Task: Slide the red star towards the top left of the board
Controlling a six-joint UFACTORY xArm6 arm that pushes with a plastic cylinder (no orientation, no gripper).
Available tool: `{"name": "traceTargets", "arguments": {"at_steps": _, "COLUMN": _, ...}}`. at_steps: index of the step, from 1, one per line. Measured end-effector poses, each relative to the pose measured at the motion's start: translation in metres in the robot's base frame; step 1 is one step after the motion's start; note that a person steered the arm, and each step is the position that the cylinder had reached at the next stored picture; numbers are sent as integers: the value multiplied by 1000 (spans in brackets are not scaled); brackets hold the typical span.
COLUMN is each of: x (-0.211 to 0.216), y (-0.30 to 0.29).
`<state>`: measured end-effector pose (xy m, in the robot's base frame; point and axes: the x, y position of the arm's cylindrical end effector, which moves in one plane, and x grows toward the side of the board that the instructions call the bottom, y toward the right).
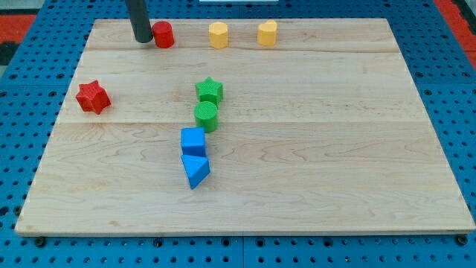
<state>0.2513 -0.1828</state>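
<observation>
The red star [93, 97] lies near the left edge of the wooden board [335, 149], in its upper half. My tip [141, 40] rests on the board near the top left, touching or almost touching the left side of a red cylinder [163, 34]. The tip is above and to the right of the red star, well apart from it.
Two yellow blocks [218, 35] [268, 33] sit along the top edge, right of the red cylinder. In the middle a green star [210, 91], a green cylinder [206, 116], a blue cube [193, 141] and a blue triangle [195, 170] form a column.
</observation>
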Motion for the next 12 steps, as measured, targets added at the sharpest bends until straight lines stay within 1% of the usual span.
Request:
{"name": "traceTargets", "arguments": {"at_steps": 1, "x": 31, "y": -22}}
{"name": "traceTargets", "arguments": {"at_steps": 2, "x": 92, "y": -20}}
{"name": "traceTargets", "arguments": {"at_steps": 3, "x": 169, "y": 4}}
{"name": "traceTargets", "arguments": {"at_steps": 4, "x": 219, "y": -11}}
{"name": "traceTargets", "arguments": {"at_steps": 5, "x": 191, "y": -46}}
{"name": "traceTargets", "arguments": {"at_steps": 6, "x": 142, "y": -47}}
{"name": "traceTargets", "arguments": {"at_steps": 8, "x": 95, "y": -47}}
{"name": "traceTargets", "arguments": {"at_steps": 9, "x": 87, "y": -47}}
{"name": "traceTargets", "arguments": {"at_steps": 10, "x": 97, "y": -52}}
{"name": "traceTargets", "arguments": {"at_steps": 11, "x": 95, "y": -75}}
{"name": "traceTargets", "arguments": {"at_steps": 12, "x": 72, "y": -78}}
